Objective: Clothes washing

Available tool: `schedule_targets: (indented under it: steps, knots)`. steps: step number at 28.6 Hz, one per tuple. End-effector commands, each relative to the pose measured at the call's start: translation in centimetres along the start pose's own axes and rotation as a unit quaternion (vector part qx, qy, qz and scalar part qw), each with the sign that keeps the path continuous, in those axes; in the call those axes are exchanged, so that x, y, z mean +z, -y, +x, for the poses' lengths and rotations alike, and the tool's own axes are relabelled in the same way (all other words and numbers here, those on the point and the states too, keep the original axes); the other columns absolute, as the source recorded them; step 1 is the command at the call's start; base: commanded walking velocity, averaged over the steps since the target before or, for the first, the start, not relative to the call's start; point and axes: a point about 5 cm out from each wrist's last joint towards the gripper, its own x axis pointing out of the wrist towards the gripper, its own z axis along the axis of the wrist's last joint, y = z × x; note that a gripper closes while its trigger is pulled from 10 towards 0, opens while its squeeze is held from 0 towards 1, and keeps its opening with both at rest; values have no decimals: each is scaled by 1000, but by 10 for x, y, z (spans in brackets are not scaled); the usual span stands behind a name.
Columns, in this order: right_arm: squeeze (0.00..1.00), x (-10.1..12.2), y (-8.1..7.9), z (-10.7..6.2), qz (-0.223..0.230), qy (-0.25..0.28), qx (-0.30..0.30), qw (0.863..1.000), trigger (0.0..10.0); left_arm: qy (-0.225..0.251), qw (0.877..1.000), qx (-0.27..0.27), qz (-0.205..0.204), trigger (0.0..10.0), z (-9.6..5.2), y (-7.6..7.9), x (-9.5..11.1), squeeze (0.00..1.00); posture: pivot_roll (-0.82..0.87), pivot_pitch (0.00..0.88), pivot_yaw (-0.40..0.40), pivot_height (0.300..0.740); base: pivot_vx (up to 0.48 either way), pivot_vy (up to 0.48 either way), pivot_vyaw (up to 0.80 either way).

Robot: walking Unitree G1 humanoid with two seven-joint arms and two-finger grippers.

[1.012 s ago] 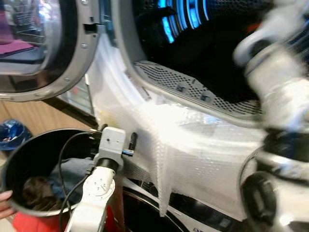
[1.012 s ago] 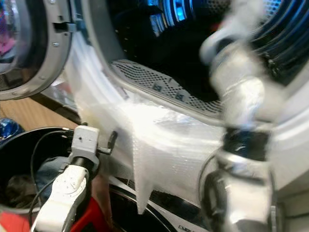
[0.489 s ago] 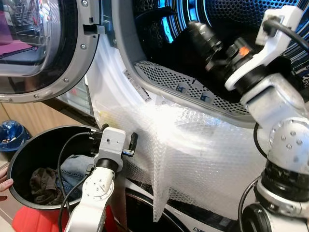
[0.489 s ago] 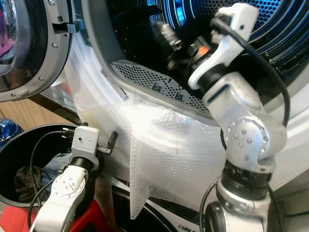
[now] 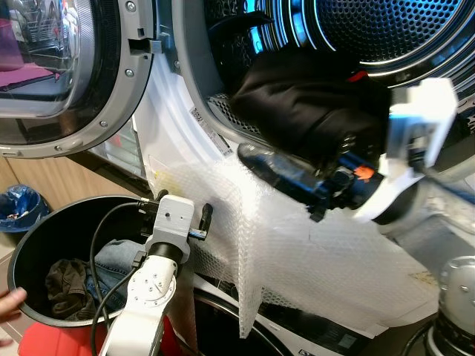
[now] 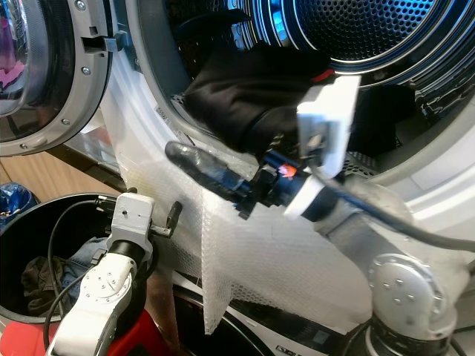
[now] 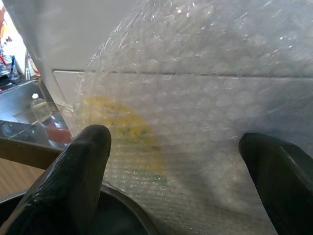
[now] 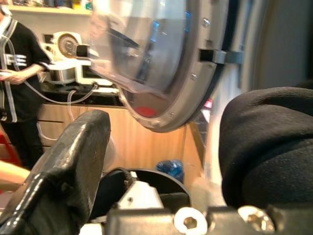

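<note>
Left eye view has the right gripper (image 5: 256,157) at the washer's doorway, one finger free, the other hidden by the black garment (image 5: 312,111) lying over it at the drum (image 5: 386,33) mouth. Down by the black bucket (image 5: 44,222) of clothes (image 5: 70,282), the left gripper (image 7: 176,161) is spread against bubble wrap (image 5: 319,252).
</note>
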Motion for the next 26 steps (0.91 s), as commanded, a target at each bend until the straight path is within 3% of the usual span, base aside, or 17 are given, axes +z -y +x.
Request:
schedule_targets:
  steps: [1, 3, 4, 5, 6, 7, 8, 9, 10, 11, 15, 21, 22, 24, 26]
  knots:
    - [0, 6, 1, 2, -23, 5, 16, 1000, 10000, 25, 999, -30, -12, 10000, 4, 14, 11, 0, -124, 29, -116, 740, 0, 0, 0]
    - [0, 6, -6, 3, -54, -7, 75, 996, 10000, 25, 999, -27, -13, 10000, 5, 14, 11, 0, -121, 24, -117, 740, 0, 0, 0]
    - [0, 16, 15, 13, -114, -1, 24, 993, 10000, 28, 999, -25, -12, 10000, 6, 12, 12, 0, -112, 20, -118, 740, 0, 0, 0]
    - [0, 19, 21, 15, -130, 1, 6, 992, 10000, 28, 999, -25, -11, 10000, 6, 12, 13, 0, -112, 20, -118, 740, 0, 0, 0]
    - [0, 58, 91, 17, -135, 78, -312, 937, 10000, 30, 999, -23, -9, 10000, 6, 10, 13, 0, -111, 21, -118, 740, 0, 0, 0]
    - [0, 74, 128, -5, -33, 134, -476, 868, 10000, 31, 999, -21, -9, 10000, 5, 10, 13, 0, -108, 18, -125, 740, 0, 0, 0]
    - [0, 75, 132, -11, -7, 142, -488, 861, 10000, 31, 999, -20, -10, 10000, 5, 10, 14, 0, -101, 18, -128, 740, 0, 0, 0]
    - [0, 77, 125, -12, -56, 135, -475, 868, 10000, 31, 999, -21, -10, 10000, 4, 11, 13, 0, -94, 22, -129, 740, 0, 0, 0]
    - [0, 72, 111, -8, -115, 115, -440, 883, 10000, 30, 999, -20, -11, 10000, 4, 11, 13, 0, -94, 24, -128, 740, 0, 0, 0]
    - [0, 68, 107, -6, -121, 110, -429, 889, 10000, 29, 999, -20, -11, 10000, 3, 12, 13, 0, -99, 23, -128, 740, 0, 0, 0]
    - [0, 42, 90, 1, -79, 85, -392, 913, 10000, 29, 999, -23, -14, 10000, 3, 14, 13, 0, -107, 25, -122, 740, 0, 0, 0]
    - [0, 33, 84, 9, -56, 75, -380, 920, 10000, 30, 999, -34, -14, 10000, 4, 17, 14, 0, -123, 30, -109, 740, 0, 0, 0]
    - [0, 27, 83, 8, -58, 51, -373, 925, 10000, 30, 999, -35, -14, 10000, 4, 17, 14, 0, -123, 31, -108, 740, 0, 0, 0]
    - [0, 21, 83, 6, -61, 27, -376, 924, 10000, 30, 999, -36, -14, 10000, 4, 17, 14, 0, -123, 31, -108, 740, 0, 0, 0]
    - [0, 19, 85, 0, -62, 18, -397, 916, 10000, 29, 999, -37, -14, 10000, 3, 17, 13, 0, -125, 36, -107, 740, 0, 0, 0]
